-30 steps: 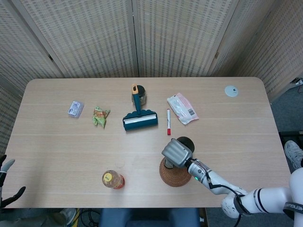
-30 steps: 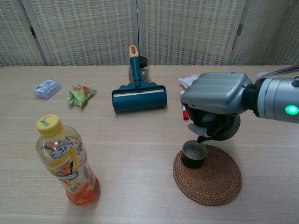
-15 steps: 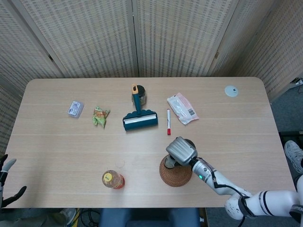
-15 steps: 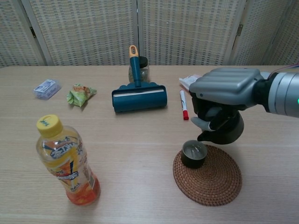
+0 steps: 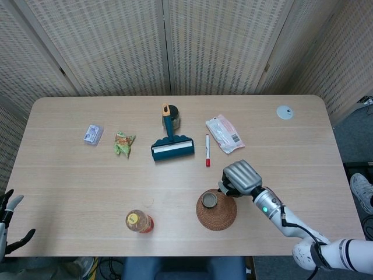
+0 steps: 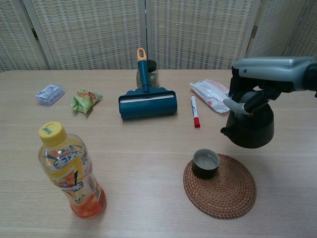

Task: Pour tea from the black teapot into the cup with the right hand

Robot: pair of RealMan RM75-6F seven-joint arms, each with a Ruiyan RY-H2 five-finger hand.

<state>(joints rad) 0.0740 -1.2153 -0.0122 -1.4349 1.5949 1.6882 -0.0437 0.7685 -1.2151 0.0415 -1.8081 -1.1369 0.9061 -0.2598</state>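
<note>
Right arm reaches in from the lower right corner in the head view, white and silver forearm angled up and to the left, a green light showing on the wrist. The right hand (image 5: 240, 177) sits palm down, grey back plate facing up. From the chest view the right hand (image 6: 261, 82) comes in from the right edge, dark fingers (image 6: 246, 97) curled under and closed around the top of the black teapot (image 6: 250, 128). Down at the lower left corner, the left hand (image 5: 8, 221) shows only partly, fingers apart, gripping nothing.
</note>
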